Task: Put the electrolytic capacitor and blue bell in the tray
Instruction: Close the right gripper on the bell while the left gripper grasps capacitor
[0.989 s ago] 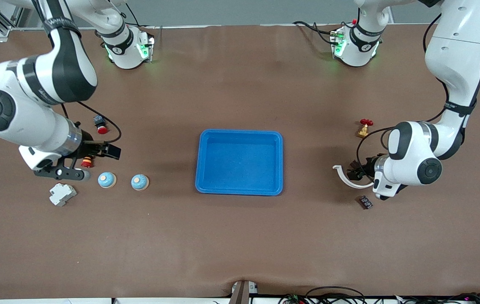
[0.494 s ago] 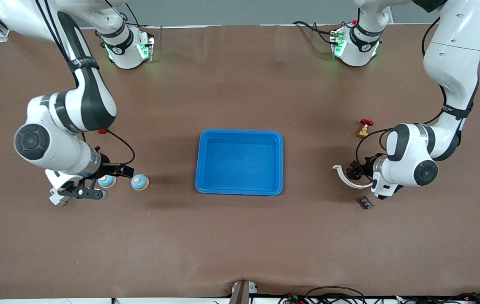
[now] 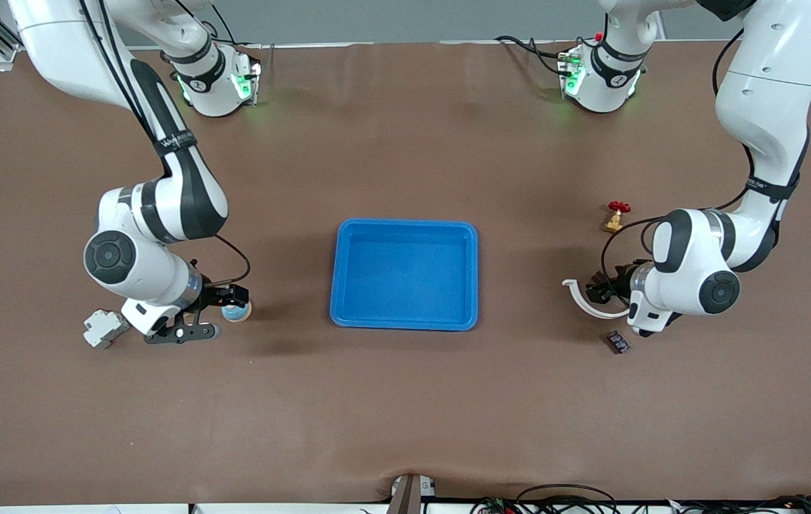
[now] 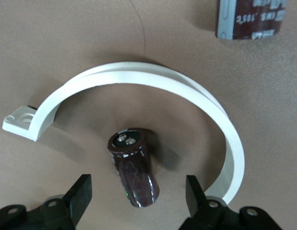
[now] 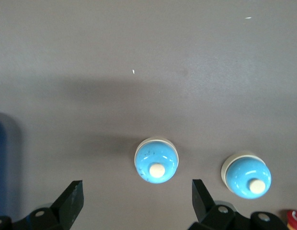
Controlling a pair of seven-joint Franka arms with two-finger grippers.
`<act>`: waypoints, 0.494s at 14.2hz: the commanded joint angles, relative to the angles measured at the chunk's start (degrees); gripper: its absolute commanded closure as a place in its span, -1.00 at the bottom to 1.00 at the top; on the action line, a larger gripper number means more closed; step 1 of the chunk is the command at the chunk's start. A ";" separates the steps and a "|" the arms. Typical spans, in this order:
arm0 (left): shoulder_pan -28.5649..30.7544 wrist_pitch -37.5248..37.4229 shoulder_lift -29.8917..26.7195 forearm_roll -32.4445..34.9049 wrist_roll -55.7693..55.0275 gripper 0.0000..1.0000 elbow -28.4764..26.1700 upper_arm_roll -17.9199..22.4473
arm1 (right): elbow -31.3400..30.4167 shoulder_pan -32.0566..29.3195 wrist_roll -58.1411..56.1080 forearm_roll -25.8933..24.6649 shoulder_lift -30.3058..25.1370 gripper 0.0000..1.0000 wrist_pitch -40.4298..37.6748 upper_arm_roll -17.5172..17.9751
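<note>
The blue tray (image 3: 405,321) lies at the table's middle with nothing in it. A dark brown electrolytic capacitor (image 4: 134,173) lies on its side inside a white curved clamp (image 4: 139,79), toward the left arm's end. My left gripper (image 4: 138,188) is low over it, open, with a finger on each side and not touching. Two blue bells (image 5: 156,160) (image 5: 247,175) stand toward the right arm's end. My right gripper (image 5: 137,189) hangs open over the bell (image 3: 237,312) nearest the tray. In the front view the second bell is hidden under the right arm.
A second capacitor (image 4: 251,19) lies beside the clamp (image 3: 580,303), nearer the front camera (image 3: 617,342). A red-handled brass valve (image 3: 616,215) stands farther back. A white breaker (image 3: 104,327) lies by the right arm. A red button (image 5: 294,215) sits beside the second bell.
The right arm has swung toward the tray, from over the red button and breaker to over the bell nearest the tray. The left arm has hardly moved.
</note>
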 commanded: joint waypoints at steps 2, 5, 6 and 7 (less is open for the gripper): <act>0.17 0.77 -0.09 1.23 -0.65 -0.59 -0.46 0.11 | 0.12 -0.63 -7.64 -0.02 2.22 -1.00 1.62 -0.06; 0.26 0.94 0.17 1.23 -0.65 -0.50 -0.46 0.20 | 0.20 -1.33 -11.96 -0.02 3.80 -1.00 1.64 -0.15; 0.26 0.94 0.26 1.23 -0.65 -0.49 -0.37 0.11 | 0.20 -1.34 -12.92 -0.02 4.16 -1.00 1.29 -0.15; 0.26 0.94 0.26 1.23 -0.65 -0.46 -0.37 0.20 | 0.20 -1.25 -13.37 -0.02 4.33 -1.00 1.80 -0.15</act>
